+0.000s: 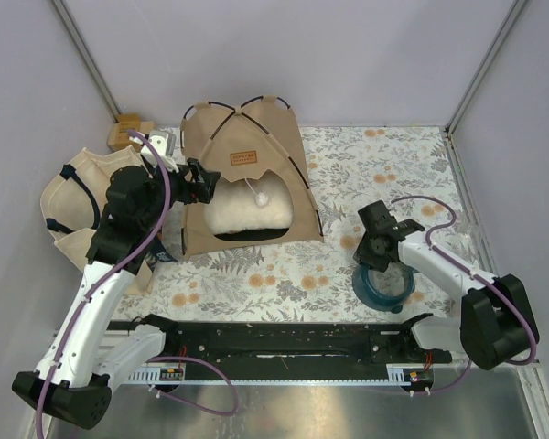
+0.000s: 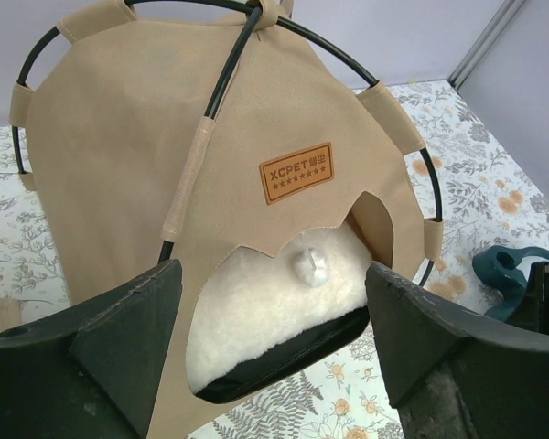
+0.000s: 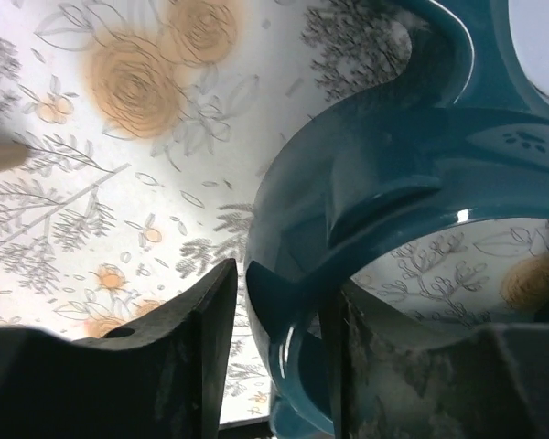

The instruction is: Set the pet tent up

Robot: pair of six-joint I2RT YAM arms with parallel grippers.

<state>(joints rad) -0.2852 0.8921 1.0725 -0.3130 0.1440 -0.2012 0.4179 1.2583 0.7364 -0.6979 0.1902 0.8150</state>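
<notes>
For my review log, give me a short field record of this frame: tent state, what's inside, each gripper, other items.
tent: pet tent upright on crossed poles, opening toward the arms
inside: cream pillow; white pompom hanging at the opening
left gripper: open, at the tent's front, holding nothing
right gripper: fingers either side of the teal bowl wall; firm grip unclear
other: beige tote bag left of the tent
</notes>
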